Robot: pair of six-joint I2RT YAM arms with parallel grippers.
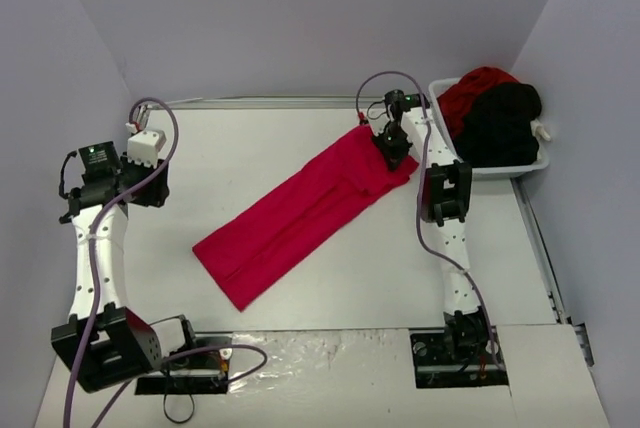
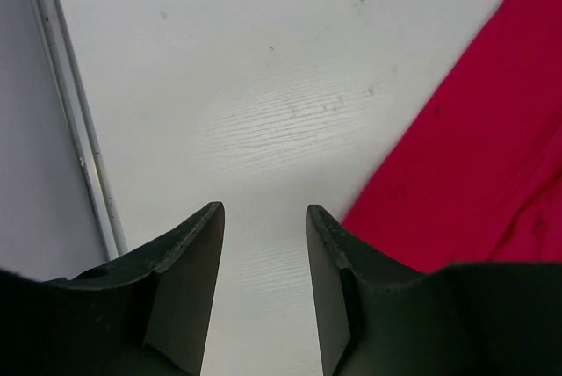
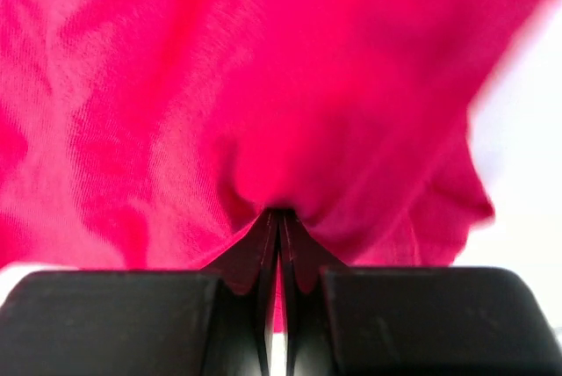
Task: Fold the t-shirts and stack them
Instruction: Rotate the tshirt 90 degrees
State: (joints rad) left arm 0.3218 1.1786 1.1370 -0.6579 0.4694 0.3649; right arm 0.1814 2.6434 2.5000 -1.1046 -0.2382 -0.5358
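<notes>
Nearest in the overhead view sit my left base [image 1: 100, 348] and right base [image 1: 458, 346], at the near edge of the desk [image 1: 260, 143]. Ahead of them the long red t-shirt [image 1: 300, 218] lies flat as a narrow strip, slanting from near-left to far-right. My right fingers [image 1: 393, 151] are down on its far right end. Just past that end stands the white basket [image 1: 500, 170], holding another red t-shirt [image 1: 470, 93] and a black t-shirt [image 1: 508, 123].

From the left wrist, my left fingers [image 2: 195, 257] stand wide apart with nothing between them. They hang over bare desk just off the long red t-shirt's left edge, and a rail [image 2: 79, 148] runs further out on that side.

From the right wrist, my right fingers are pressed together on a pinch of the long red t-shirt, and the cloth puckers into the grip.

I judge this cloth light, limp and not slippery. It will sag and trail from a single pinch, so the fold wants a hold through all layers at the end corners, one corner for each arm.
</notes>
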